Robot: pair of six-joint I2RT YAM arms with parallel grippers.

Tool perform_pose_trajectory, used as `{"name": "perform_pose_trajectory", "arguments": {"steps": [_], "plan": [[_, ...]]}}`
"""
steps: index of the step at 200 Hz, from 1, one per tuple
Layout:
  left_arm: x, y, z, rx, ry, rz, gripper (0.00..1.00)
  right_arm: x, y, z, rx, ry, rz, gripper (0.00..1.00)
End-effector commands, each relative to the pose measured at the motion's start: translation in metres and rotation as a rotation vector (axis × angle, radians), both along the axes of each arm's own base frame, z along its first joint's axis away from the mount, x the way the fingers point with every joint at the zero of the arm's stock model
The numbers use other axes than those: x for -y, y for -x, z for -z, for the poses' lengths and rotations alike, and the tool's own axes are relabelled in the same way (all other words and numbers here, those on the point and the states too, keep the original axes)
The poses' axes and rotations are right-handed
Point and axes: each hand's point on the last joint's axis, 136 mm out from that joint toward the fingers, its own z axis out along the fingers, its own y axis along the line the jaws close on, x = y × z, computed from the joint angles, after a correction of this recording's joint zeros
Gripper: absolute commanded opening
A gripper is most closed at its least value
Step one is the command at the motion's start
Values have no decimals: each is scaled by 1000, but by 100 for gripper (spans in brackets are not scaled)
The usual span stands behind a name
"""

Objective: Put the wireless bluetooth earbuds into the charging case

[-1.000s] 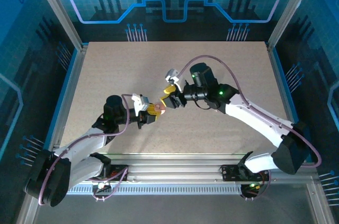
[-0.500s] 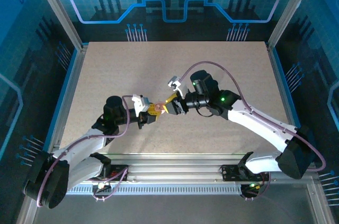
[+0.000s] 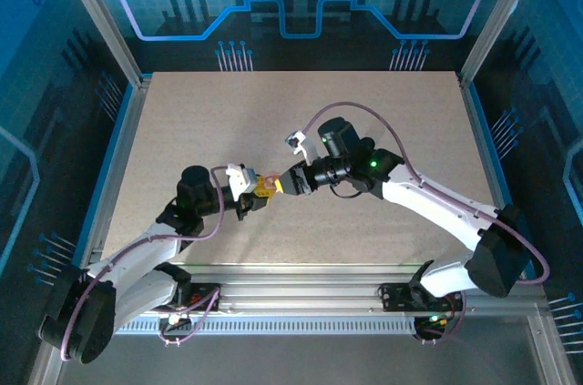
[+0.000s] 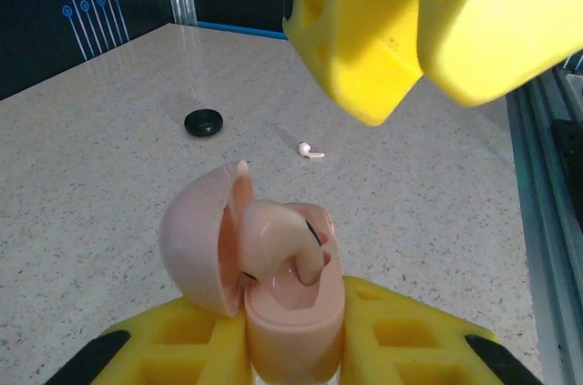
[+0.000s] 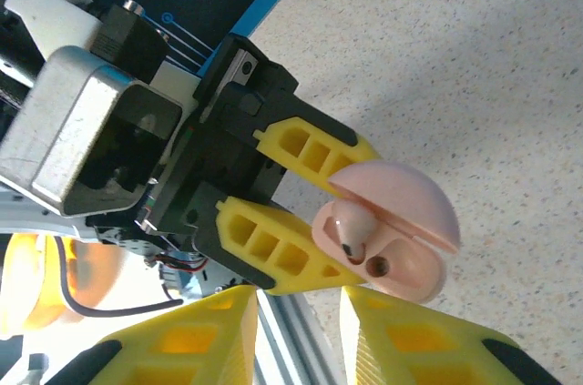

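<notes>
Left tool was clamped on the base of the pink case, lid swung open. One whitish earbud stood in a socket. It looked proud, probably not fully seated. Right tool hovered just above the case, jaws a little apart, nothing between them. A second whitish earbud lay on the counter, well beyond the left tool and near a black puck. Buds looked tiny, light, rigid and glossy, so likely slippery. I'd pinch across the stem with gentle force and keep load off the lid hinge.
</notes>
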Motion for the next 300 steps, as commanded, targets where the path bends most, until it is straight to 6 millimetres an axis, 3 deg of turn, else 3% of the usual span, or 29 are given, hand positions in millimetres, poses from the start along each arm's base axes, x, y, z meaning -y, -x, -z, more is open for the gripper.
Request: {"name": "perform_pose_trajectory", "arguments": {"steps": [1,66,133,176,216,300], "plan": [[0,-1,3,37,-34,-1,24,-4,0,-6,-83,-15,17,31],[1,-4,4,37,-45,-1,24,-14,-5,3,-111,8,3,30],[-3,-14,8,3,-57,-57,24,6,-20,17,-91,64,80,31],[-1,-21,15,-55,-57,-80,23,44,-41,28,-94,108,198,31],[-1,-23,14,-78,-47,-96,23,88,-59,51,-135,202,286,32],[11,-18,21,-135,-68,-72,23,176,-74,95,-175,453,444,32]]}}
